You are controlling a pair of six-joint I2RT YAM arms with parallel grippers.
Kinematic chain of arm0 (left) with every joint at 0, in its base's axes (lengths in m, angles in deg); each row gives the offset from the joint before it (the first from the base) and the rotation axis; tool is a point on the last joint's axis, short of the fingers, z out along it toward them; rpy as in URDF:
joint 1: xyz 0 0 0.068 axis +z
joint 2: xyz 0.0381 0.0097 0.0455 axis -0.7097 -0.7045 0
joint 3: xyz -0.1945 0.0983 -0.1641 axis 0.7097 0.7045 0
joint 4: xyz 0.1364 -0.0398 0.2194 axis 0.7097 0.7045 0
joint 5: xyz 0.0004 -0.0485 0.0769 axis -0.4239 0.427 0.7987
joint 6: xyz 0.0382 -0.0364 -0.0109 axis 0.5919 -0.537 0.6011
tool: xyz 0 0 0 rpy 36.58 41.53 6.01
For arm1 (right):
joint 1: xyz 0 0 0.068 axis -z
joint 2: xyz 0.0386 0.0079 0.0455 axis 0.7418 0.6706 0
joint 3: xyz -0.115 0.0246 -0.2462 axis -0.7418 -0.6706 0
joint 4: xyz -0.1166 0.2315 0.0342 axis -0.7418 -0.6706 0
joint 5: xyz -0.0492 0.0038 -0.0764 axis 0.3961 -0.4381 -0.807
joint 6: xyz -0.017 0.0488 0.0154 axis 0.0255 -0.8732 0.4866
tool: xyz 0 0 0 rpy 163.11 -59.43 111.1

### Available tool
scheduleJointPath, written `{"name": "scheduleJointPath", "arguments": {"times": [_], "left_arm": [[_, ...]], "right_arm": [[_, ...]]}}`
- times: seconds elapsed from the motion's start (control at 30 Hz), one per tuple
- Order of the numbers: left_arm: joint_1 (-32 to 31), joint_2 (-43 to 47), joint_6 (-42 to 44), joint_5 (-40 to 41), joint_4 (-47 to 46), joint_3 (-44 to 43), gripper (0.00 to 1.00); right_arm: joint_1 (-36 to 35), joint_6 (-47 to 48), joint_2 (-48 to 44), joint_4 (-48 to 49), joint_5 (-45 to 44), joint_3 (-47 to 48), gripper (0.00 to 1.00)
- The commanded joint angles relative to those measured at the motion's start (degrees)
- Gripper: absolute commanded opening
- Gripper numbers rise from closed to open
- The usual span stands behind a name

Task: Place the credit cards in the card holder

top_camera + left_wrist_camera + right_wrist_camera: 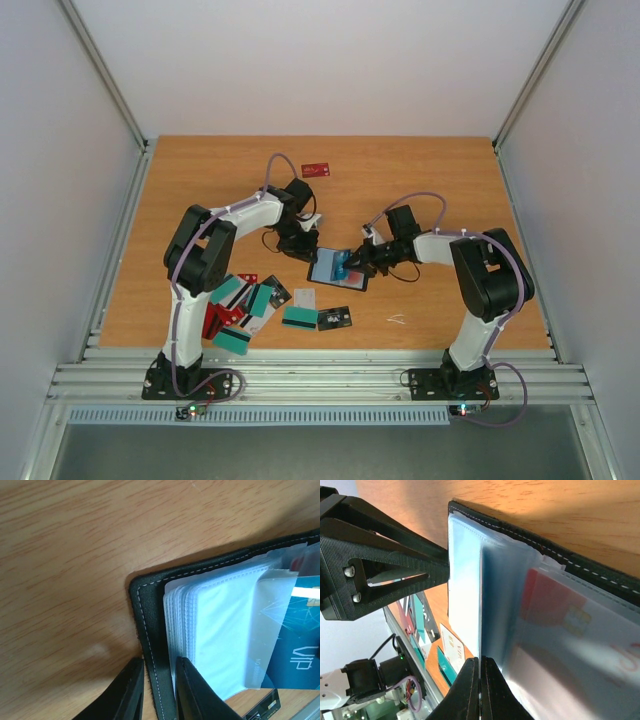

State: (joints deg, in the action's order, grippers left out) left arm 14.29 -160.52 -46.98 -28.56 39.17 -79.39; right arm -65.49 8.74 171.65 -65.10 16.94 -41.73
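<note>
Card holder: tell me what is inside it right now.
Inside the card holder lies a stack of clear sleeves. One holds a blue card marked VIP; another shows a red card with a chip. Whether the covered sleeves underneath hold cards cannot be seen.

We can read just one word for certain: "VIP", in white letters, on the blue card (300, 645) tucked inside the card holder (150, 630). On the clear pocket (257, 665) beside that card, still inside the holder, a short line of small grey print begins with "NO", and we cannot make out the rest. The white print on the black card (262, 707) just outside the holder's edge, and the pale marks on the red card (550, 605) inside it, are too small or blurred for us to read.
</note>
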Motion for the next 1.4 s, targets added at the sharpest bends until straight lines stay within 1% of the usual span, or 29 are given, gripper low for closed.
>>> {"name": "scheduleJointPath", "arguments": {"times": [0.0,0.13,0.43,0.6,0.7,0.9,1.07,1.2,1.37], "left_arm": [[-0.6,-2.4,1.1,1.0,1.5,-0.8,0.21],[-0.7,-2.5,0.6,0.7,1.5,-0.8,0.21],[-0.7,-2.3,-1.4,0.3,1.1,-0.5,0.20],[-0.7,-2.0,-2.3,0.2,1.0,-0.4,0.20],[-0.7,-1.9,-2.7,0.5,0.6,-0.2,0.20],[-0.7,-1.4,-3.9,0.8,-0.3,0.1,0.20],[-0.7,-1.2,-4.0,1.1,-0.2,0.1,0.20],[-0.8,-0.9,-4.1,1.3,-0.5,0.3,0.20],[-0.7,-0.6,-4.5,1.1,-0.8,0.5,0.20]], "right_arm": [[0.2,1.8,1.2,-0.1,1.4,0.5,0.01],[-0.1,-2.2,2.2,5.3,1.9,-1.4,0.01],[-1.8,-10.7,5.2,14.8,1.1,-2.4,0.01],[-2.8,-11.6,6.3,15.1,1.6,-1.7,0.03],[-3.0,-10.4,4.9,12.2,1.4,-1.5,0.09],[-3.0,-4.7,0.8,-0.3,-0.4,0.8,0.25],[-3.0,-0.4,-0.7,-10.3,-3.2,5.4,0.40],[-3.2,1.7,-0.7,-16.9,-5.0,8.8,0.46],[-5.4,6.1,2.6,-24.0,-8.8,14.0,0.49]]}}
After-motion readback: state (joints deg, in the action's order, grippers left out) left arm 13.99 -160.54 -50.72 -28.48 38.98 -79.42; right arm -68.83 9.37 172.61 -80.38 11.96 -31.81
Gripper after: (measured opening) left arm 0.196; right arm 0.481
